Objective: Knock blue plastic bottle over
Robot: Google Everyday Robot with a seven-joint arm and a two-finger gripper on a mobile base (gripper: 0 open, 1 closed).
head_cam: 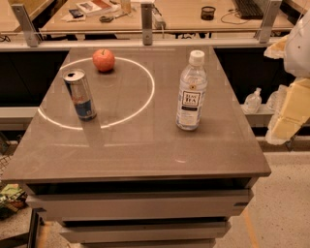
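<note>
A grey-brown table [145, 150] with a glossy top fills most of the view, standing on a pale speckled floor [281, 213], with drawer-like fronts [140, 206] stacked below its front edge. A thin bright ring of reflected light [152, 89] curves across the left half of the top.

The blue plastic bottle [191, 92] stands upright on the right half of the table, toward the back, white cap on and its white label with dark print facing the camera. It sits just outside the ring, well apart from everything else on the top.

A silver and blue can [81, 95] stands on the left side, inside the ring, its opened top showing. A red apple [103, 60] rests farther back, near the ring's far edge.

The gripper [290, 109] shows only as pale yellow and white shapes at the right edge of the view, off the table and to the right of the bottle, not touching it (whether it is spread or pressed together cannot be told).

Behind the table runs a metal rail [145, 43], and beyond it are wooden desks [184, 14] with a keyboard [248, 7]. A small clear pump bottle [252, 100] sits on a low ledge to the right
</note>
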